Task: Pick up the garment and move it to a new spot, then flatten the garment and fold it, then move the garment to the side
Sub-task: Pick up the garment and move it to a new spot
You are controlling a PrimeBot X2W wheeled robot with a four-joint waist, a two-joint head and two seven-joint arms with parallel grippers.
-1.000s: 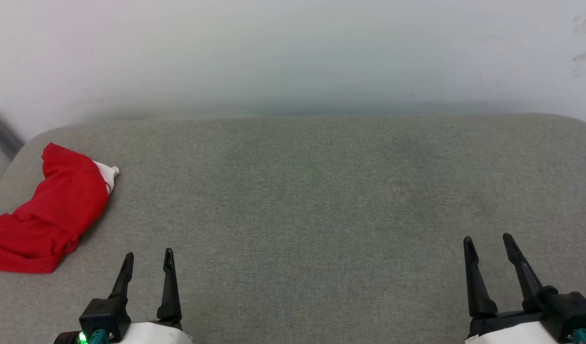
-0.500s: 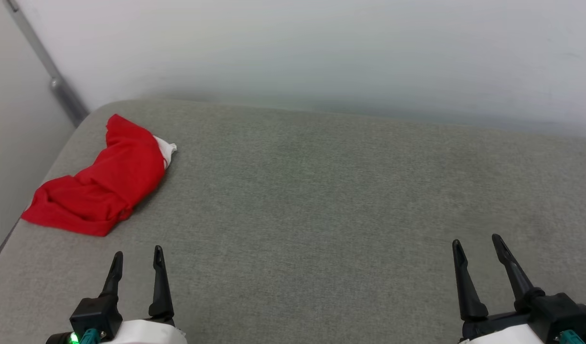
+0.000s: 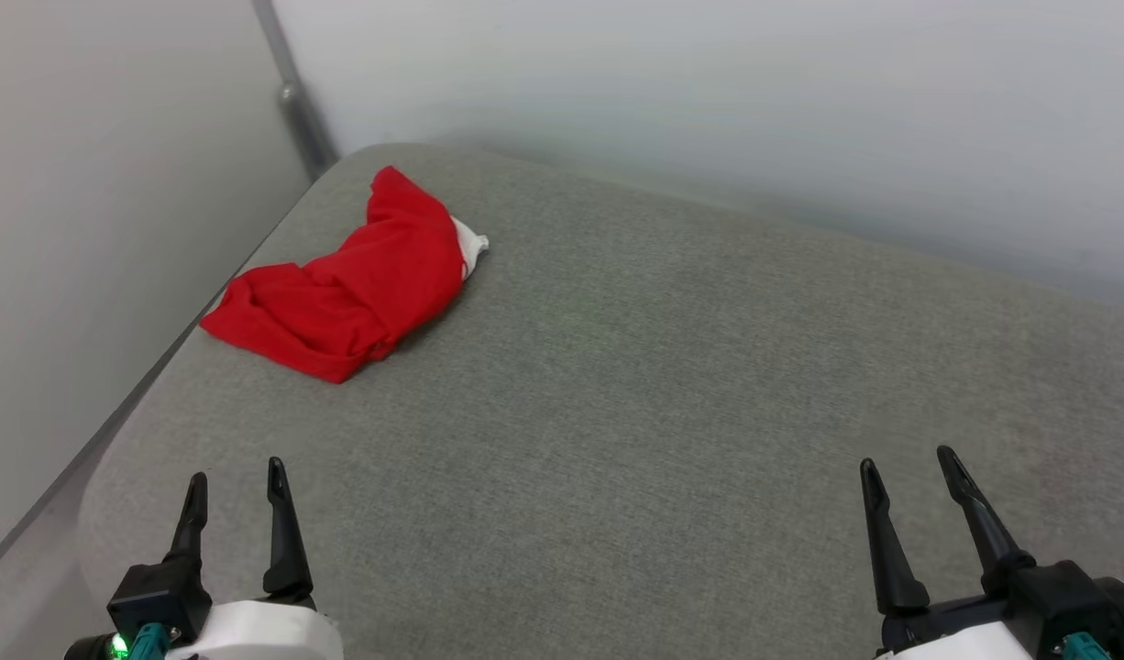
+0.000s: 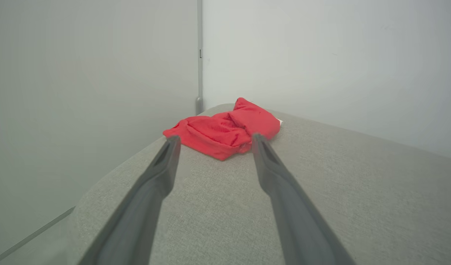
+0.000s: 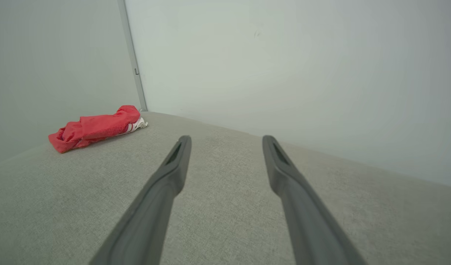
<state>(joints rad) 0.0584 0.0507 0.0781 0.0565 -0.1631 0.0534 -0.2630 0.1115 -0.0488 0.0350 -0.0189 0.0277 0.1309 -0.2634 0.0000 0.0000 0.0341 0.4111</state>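
Observation:
The garment (image 3: 351, 280) is a crumpled red heap with a bit of white at its far end, lying near the far left corner of the grey cushioned surface (image 3: 635, 385). It lies straight ahead in the left wrist view (image 4: 225, 129) and far to the left in the right wrist view (image 5: 95, 127). My left gripper (image 3: 235, 477) is open at the lower left, well short of the garment, with nothing between its fingers. My right gripper (image 3: 903, 463) is open at the lower right, far from the garment and holding nothing.
Pale walls meet in a corner with a grey vertical strip (image 3: 296, 101) just behind the garment. The cushion's left edge (image 3: 159, 367) drops off beside the left wall. Bare grey cushion stretches between the grippers and to the right.
The head camera has turned left, so the garment now sits nearer the picture's middle and the wall corner has come into view. Both grippers stay open and have swung left over the cushion.

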